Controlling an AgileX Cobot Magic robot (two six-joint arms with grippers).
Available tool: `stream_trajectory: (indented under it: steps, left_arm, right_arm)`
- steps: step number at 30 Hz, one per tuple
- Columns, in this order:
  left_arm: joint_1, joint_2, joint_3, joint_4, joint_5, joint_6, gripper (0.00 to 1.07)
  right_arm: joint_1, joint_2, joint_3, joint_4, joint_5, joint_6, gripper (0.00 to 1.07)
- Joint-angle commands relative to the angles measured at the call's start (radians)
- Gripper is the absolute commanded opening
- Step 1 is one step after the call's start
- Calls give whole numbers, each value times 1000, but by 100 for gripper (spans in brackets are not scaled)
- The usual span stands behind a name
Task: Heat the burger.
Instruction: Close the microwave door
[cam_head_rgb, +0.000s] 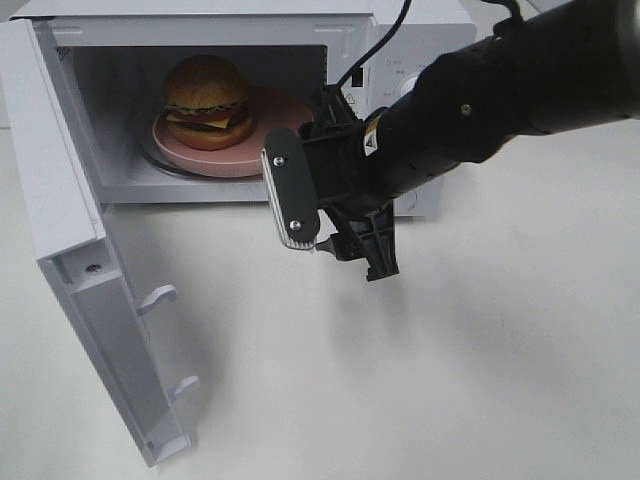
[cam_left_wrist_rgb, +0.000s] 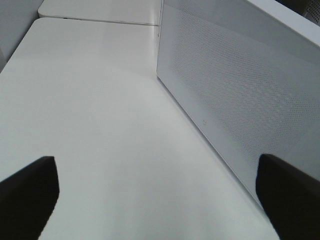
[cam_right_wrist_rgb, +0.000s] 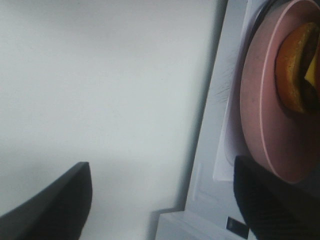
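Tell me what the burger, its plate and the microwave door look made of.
Burger: likely moulded plastic; the bun is glossy and the layers evenly coloured, though real food is not ruled out.
Pink plate: smooth, fairly matte, with a thick rim; plastic or ceramic, cannot tell.
Microwave door: white, satin plastic, with moulded latch hooks.

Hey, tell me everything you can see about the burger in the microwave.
The burger has a glossy golden-brown domed bun, green lettuce frill, red tomato, yellow cheese and a dark patty. It sits upright and whole on a round pink plate inside the open microwave, toward the plate's left. Only the plate touches it.
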Motion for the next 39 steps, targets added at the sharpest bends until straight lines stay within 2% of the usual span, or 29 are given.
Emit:
stream_trajectory:
  steps: [1,8,10,13,15,24,29,39]
  left_arm:
    - [4,-5,3,-1,-6,-7,100]
    - [4,-5,3,-1,-6,-7,100]
    - [4,-5,3,-1,-6,-7,100]
    - [4,-5,3,-1,-6,-7,100]
    - [4,-5,3,-1,-6,-7,100]
    - [4,-5,3,-1,-6,-7,100]
    - [4,-5,3,-1,-6,-7,100]
    - [4,-5,3,-1,-6,-7,100]
  right_arm:
    - [2,-71,70,-1,-18,62,75]
    - [2,-172,176,-1,-17,168,75]
    - [2,-239,235,1,-16,271,75]
    - [2,-257,246,1,-16,313,75]
    - [2,-327,293,1,-9,500,75]
    - [2,-466,305,1,154,850,75]
    - [2,-575,305,1,350,1038,73]
    - [2,-691,305,-2,562,1119,73]
